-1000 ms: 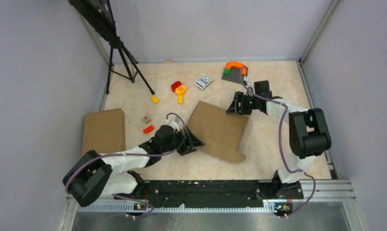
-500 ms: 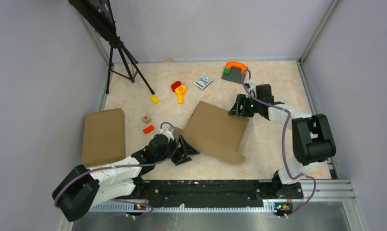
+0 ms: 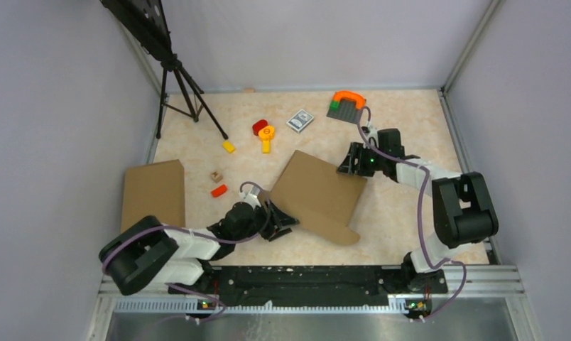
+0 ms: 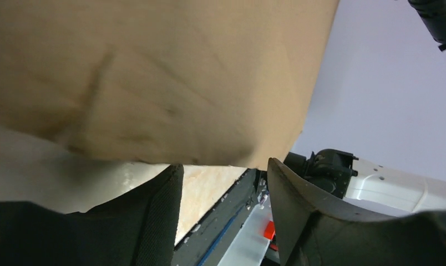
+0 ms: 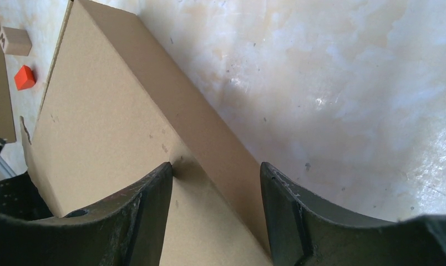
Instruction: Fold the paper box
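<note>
paper box corner between right fingers, edge just past left fingers

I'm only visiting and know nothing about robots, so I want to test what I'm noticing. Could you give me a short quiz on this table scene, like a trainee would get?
1. Multiple choice: the right gripper stands over a corner of which thing?
A) the card deck
B) the paper box
C) the orange block

2. True or false: the left gripper is clamped on a yellow toy.

3. Fill in: the number of plain brown boxes lying on the table is ___.

Key
1. B.
2. False. It is open, at the near left edge of the paper box.
3. Two: the paper box in the middle and another brown box at the left.
</note>
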